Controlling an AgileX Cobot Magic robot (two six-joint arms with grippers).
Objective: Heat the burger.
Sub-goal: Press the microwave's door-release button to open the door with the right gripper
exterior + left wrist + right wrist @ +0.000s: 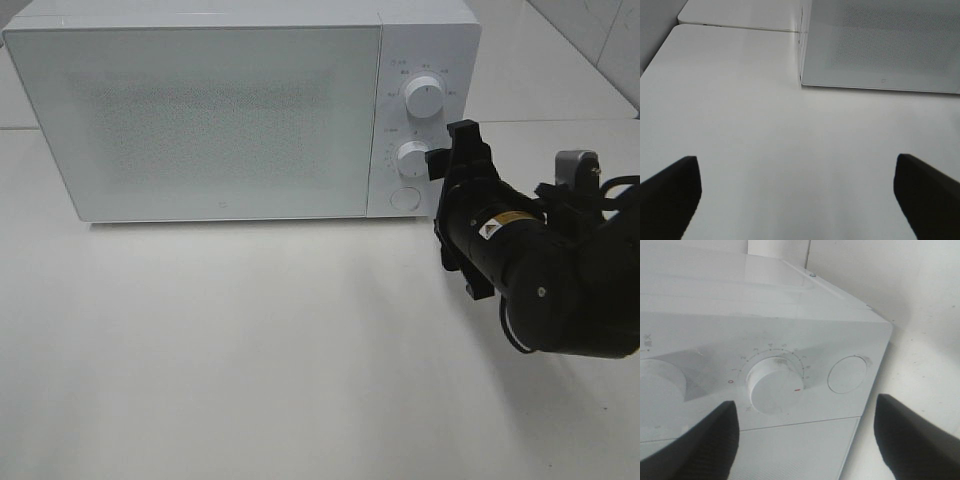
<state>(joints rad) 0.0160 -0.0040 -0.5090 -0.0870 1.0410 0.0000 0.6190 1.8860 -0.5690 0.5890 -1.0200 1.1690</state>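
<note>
The burger is out of view in every frame. The white microwave point(210, 110) stands at the back of the table with its door shut. My right gripper point(437, 160) is open and hovers just in front of the lower dial point(411, 158) on the control panel. In the right wrist view the lower dial point(774, 385) sits between the spread dark fingers point(695, 445), apart from them. My left gripper point(799, 200) is open and empty over the bare table, in front of the microwave's lower left corner point(805, 82). It does not show in the exterior high view.
The panel also has an upper dial point(424, 98) and a round door button point(403, 197), which shows beside the lower dial in the right wrist view point(846, 374). The white table point(250, 350) extends in front of the microwave. A tiled wall point(600, 40) is at the back right.
</note>
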